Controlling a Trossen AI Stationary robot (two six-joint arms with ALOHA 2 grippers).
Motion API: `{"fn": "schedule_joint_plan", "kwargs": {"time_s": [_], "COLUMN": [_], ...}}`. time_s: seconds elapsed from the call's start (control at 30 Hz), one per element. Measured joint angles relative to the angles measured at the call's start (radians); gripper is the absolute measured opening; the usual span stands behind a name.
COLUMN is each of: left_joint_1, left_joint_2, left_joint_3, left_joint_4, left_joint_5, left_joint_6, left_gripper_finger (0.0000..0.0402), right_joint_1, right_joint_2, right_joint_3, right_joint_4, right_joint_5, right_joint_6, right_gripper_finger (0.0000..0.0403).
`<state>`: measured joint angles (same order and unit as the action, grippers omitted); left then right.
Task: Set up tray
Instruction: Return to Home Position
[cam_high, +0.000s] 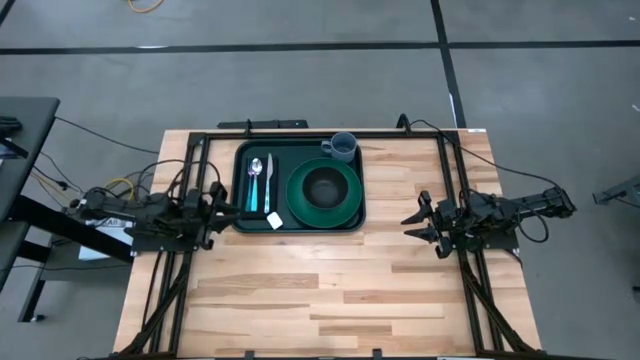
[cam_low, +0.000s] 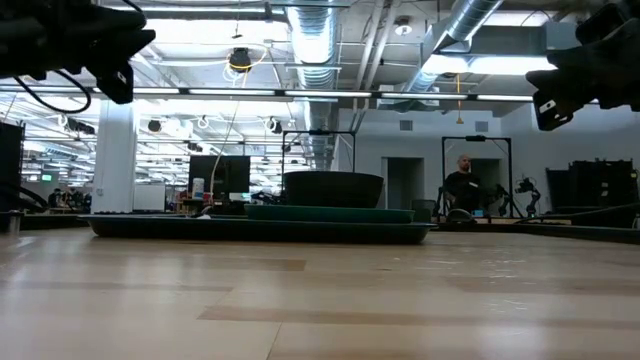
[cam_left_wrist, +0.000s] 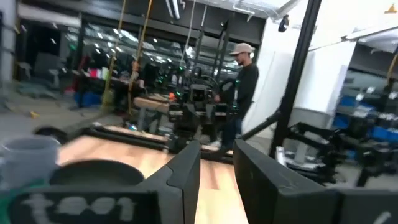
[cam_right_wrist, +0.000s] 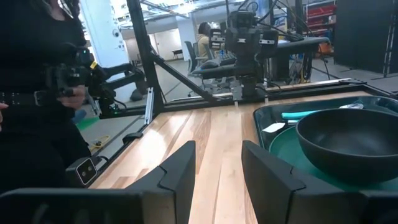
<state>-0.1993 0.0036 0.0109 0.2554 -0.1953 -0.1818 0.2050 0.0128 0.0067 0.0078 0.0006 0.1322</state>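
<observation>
Tray (cam_high: 290, 152) (dark green, rounded corners) sits flat on the table (cam_high: 330, 290), up against the back edge and a bit left of ctr.

L arm lies low and near-level, coming in from the middle of the left edge and pointing inward at the opposite arm. The left gripper (cam_high: 218, 208) hangs above the wood just beside the tray's left rim, not touching it. Its claw is released, w/ a narrow gap between its fingers (cam_left_wrist: 183, 180) and nothing in it.

R arm mirrors that from the right edge, stretched level and pointing inward. The right gripper (cam_high: 420, 222) is well apart from the tray's right rim, over bare wood. Its claw is also released, fingers (cam_right_wrist: 177, 174) parted and empty. In the low view both grippers show up high, off the tabletop.

Round green plate (cam_high: 298, 203) fills the tray's right half, w/ a dark bowl (cam_high: 323, 185) centred on it. A grey-blue cup (cam_high: 341, 147) stands upright at the tray's back-right corner, just behind the plate.

Black napkin (cam_high: 250, 205) lies lengthwise along the tray's left side. On it, side by side, are a spoon (cam_high: 256, 170) w/ blue on the handle and, to its right, a knife (cam_high: 268, 185). A small white tag (cam_high: 275, 219) sits at the napkin's front-right corner.
</observation>
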Motion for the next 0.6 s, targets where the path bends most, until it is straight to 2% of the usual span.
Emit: {"fn": "schedule_joint_plan", "kwargs": {"time_s": [0.2, 0.37, 0.47, 0.6], "left_joint_1": [0.097, 0.188, 0.22, 0.229], "left_joint_2": [0.0, 0.0, 0.001, 0.001], "left_joint_3": [0.0, 0.0, 0.0, 0.006], "left_joint_4": [-0.022, -0.178, -0.216, -0.237], "left_joint_5": [0.069, 0.154, 0.236, 0.24], "left_joint_6": [0.09, 0.11, 0.117, 0.159], "left_gripper_finger": [0.0084, 0.0084, 0.0084, 0.0084], "right_joint_1": [0.0, 0.0, 0.0, 0.0], "right_joint_2": [0.0, 0.0, 0.0, 0.0], "right_joint_3": [0.0, 0.0, 0.0, 0.0], "right_joint_4": [0.0, 0.0, 0.0, 0.0], "right_joint_5": [0.0, 0.0, 0.0, 0.0], "right_joint_6": [0.0, 0.0, 0.0, 0.0], "right_gripper_finger": [0.0122, 0.0122, 0.0122, 0.0122]}}
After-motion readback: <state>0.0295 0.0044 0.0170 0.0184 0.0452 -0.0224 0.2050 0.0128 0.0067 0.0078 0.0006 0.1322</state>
